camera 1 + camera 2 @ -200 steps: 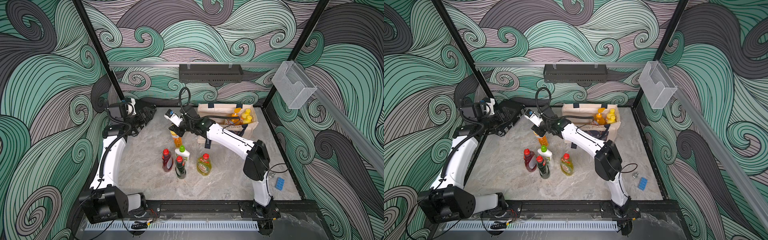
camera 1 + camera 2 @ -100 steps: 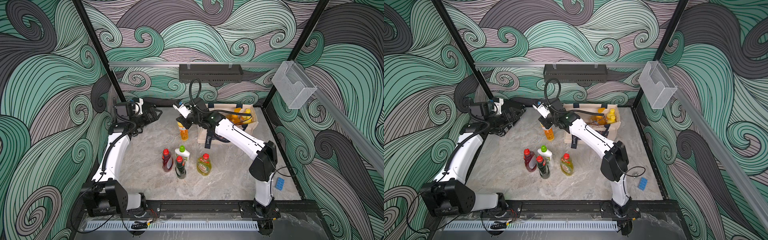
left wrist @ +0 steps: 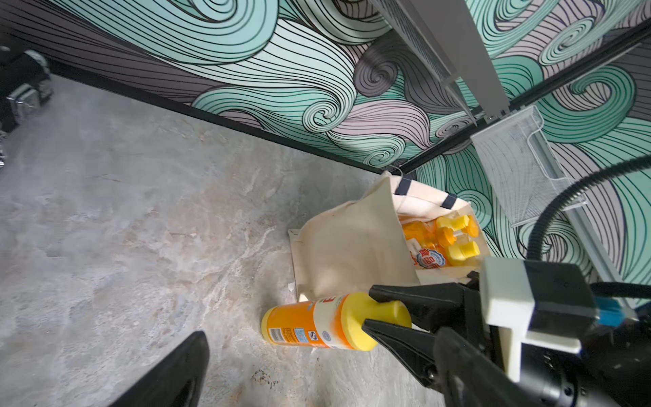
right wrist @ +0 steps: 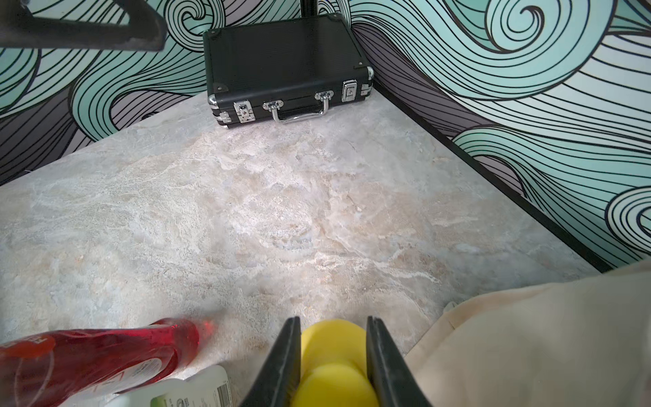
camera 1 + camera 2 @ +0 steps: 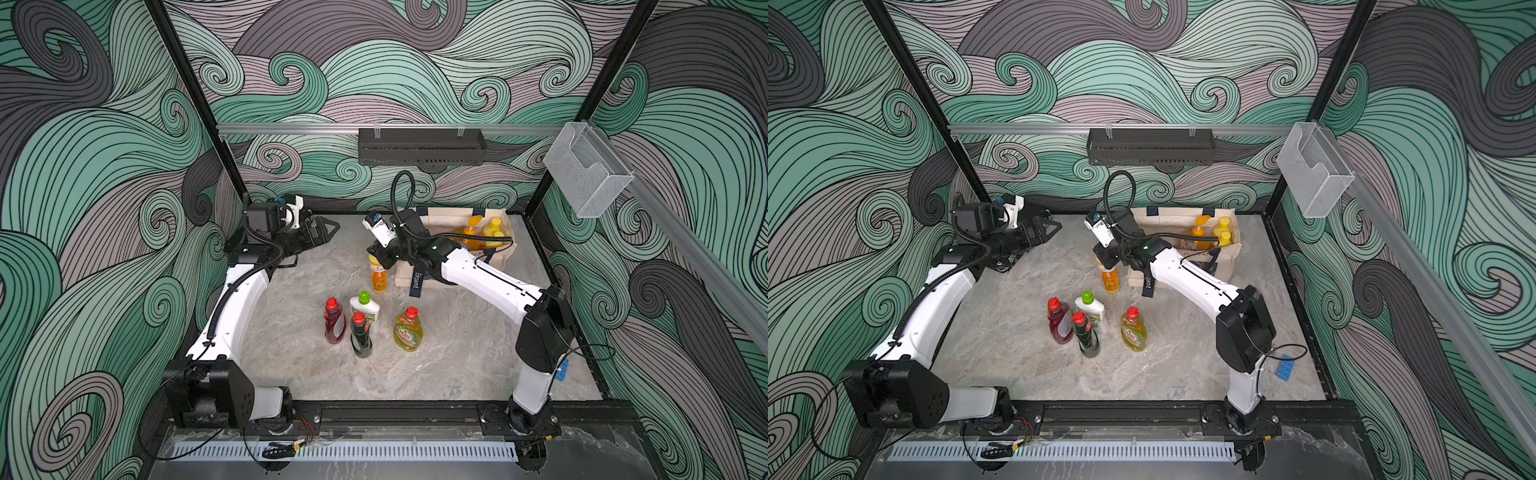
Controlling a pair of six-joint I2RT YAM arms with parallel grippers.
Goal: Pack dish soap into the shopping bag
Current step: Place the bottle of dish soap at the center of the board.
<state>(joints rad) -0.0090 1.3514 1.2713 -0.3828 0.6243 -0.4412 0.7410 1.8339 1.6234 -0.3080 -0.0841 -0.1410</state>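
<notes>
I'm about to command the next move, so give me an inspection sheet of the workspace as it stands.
Surface: marbled grey tabletop, no spills seen.
Job's things: cream canvas tote bag open, amber pump bottle and two yellow-capped bottles inside; red bottle, white green-capped bottle, dark-green bottle, yellow red-capped bottle standing outside.
Clutter: black hard case, blue toy brick.
Grippers: right gripper fingers shut on orange plastic bottle by its yellow cap, beside the bag; left gripper open, empty.
Cables: black corrugated hose looped above right wrist.
Surroundings: swirl-patterned walls, black slotted shelf, clear plastic holder.
</notes>
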